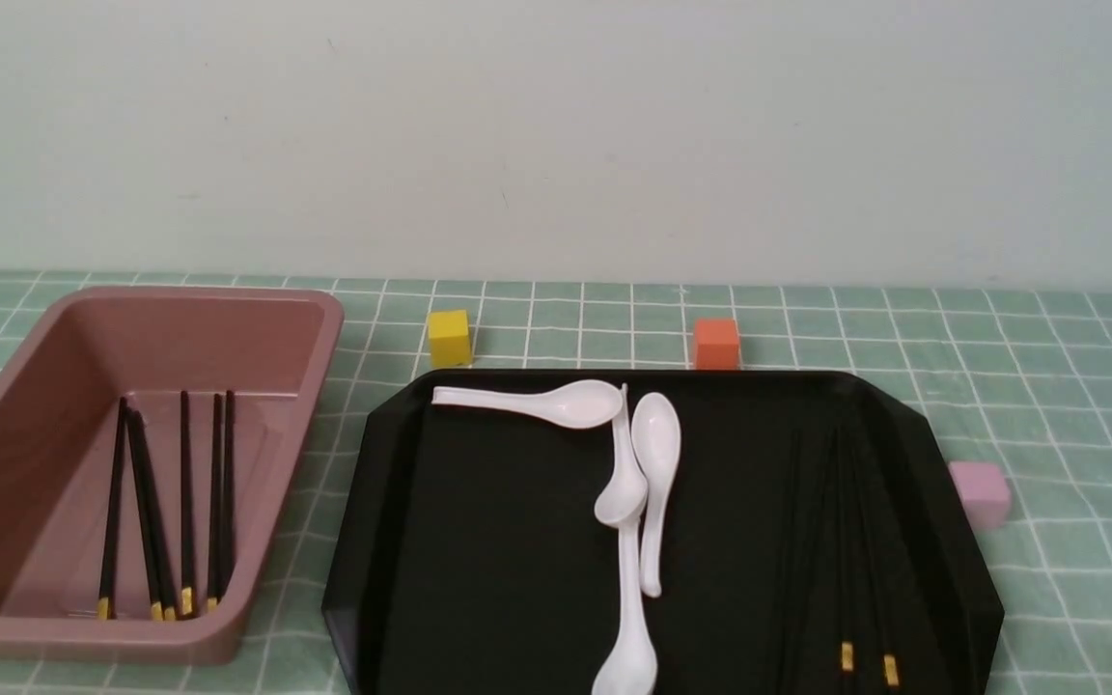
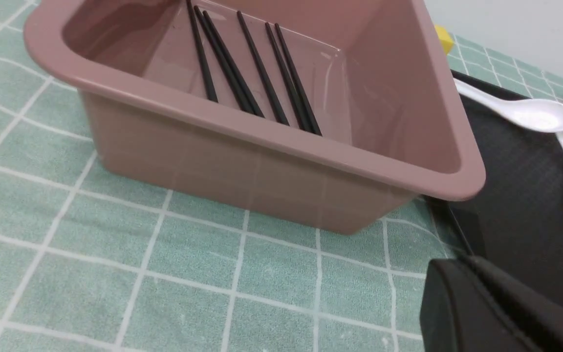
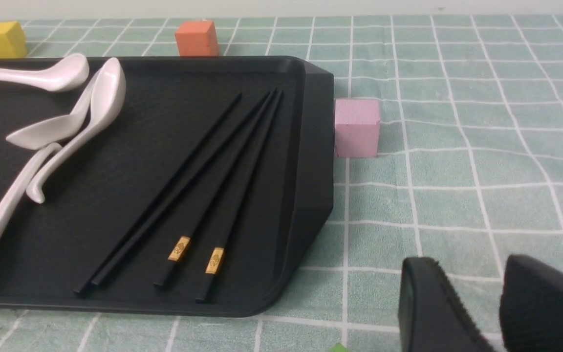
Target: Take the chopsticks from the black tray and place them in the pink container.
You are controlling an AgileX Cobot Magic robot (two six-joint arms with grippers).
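Several black chopsticks with gold bands lie side by side on the right part of the glossy black tray; in the front view they barely show apart from their gold bands. More chopsticks lie in the bottom of the pink container left of the tray. My left gripper is shut and empty, low over the cloth by the container's near corner and the tray's edge. My right gripper is open and empty over the cloth, off the tray's right side. Neither gripper shows in the front view.
Four white spoons lie across the middle of the tray. A yellow cube and an orange cube stand behind the tray. A small pink cube stands against its right side. A green checked cloth covers the table.
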